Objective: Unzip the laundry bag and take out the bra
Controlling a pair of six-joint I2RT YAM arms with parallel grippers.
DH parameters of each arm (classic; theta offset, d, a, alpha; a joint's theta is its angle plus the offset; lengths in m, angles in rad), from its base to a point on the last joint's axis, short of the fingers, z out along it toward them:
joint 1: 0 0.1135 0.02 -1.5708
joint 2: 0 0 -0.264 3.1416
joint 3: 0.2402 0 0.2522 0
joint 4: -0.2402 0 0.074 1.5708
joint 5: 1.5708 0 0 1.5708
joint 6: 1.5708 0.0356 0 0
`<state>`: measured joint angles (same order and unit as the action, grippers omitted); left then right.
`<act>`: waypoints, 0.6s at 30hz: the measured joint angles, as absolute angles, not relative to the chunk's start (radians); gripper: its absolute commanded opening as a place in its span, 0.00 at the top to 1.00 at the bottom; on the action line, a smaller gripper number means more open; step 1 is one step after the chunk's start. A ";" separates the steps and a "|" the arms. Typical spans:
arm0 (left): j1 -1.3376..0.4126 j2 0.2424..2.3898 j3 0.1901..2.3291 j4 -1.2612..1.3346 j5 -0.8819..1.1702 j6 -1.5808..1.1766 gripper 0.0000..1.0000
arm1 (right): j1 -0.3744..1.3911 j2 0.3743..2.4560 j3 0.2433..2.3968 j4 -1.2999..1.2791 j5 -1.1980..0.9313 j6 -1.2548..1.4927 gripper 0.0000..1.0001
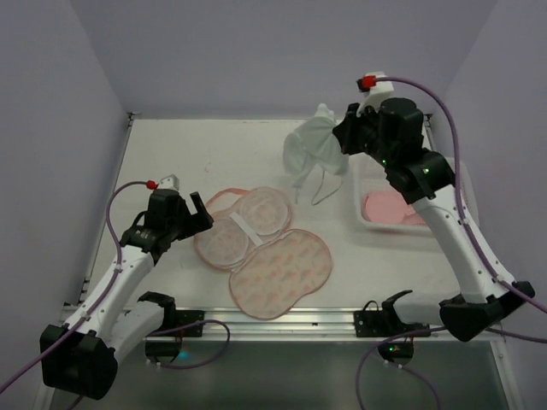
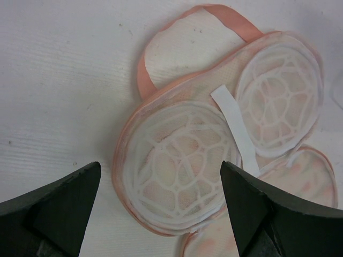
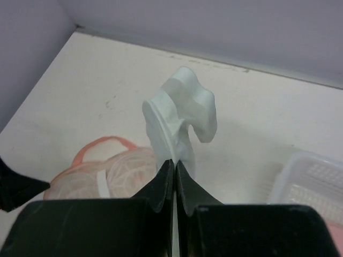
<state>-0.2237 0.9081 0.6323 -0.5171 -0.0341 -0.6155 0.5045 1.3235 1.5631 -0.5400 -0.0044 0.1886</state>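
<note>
White tabletop, enclosed by pale lilac walls, carries the laundry bag, which lies unzipped and spread flat near the front centre, its printed lid half folded toward the arm bases and its mesh-lined half with white lattice cups facing up. The bra, pale mint-white, is already out of the bag and is held aloft over the far right of the table by the right gripper, whose jaws are pinched fully together on a thin edge of the fabric. Its straps hang loose below, close to a clear bin containing pink items. The left gripper is spread wide and hovers just above the mesh-lined half, holding nothing. Slippage is judged the main hazard: only a narrow fold is clamped, so the garment could be pulled free by a quick swing. A dangling strap could be snagged on the bin rim. If the left arm is lowered, the bag could be pushed out of place.
</note>
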 measured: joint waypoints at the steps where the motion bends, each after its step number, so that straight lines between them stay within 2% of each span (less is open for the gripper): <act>1: -0.224 0.908 0.632 -0.517 -0.034 -0.616 0.04 | 0.477 1.303 1.583 -0.562 0.022 0.180 1.00; 10: -0.224 0.908 0.632 -0.518 -0.031 -0.616 0.04 | 0.272 1.115 1.645 -0.644 0.254 0.074 1.00; 18: -0.224 0.918 0.632 -0.517 -0.021 -0.608 0.04 | 0.141 1.073 1.551 -0.660 0.323 0.038 1.00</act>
<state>-0.2237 0.9184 0.6323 -0.5167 -0.0212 -0.6083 0.1413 1.0725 1.5509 -0.6601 0.3229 0.0376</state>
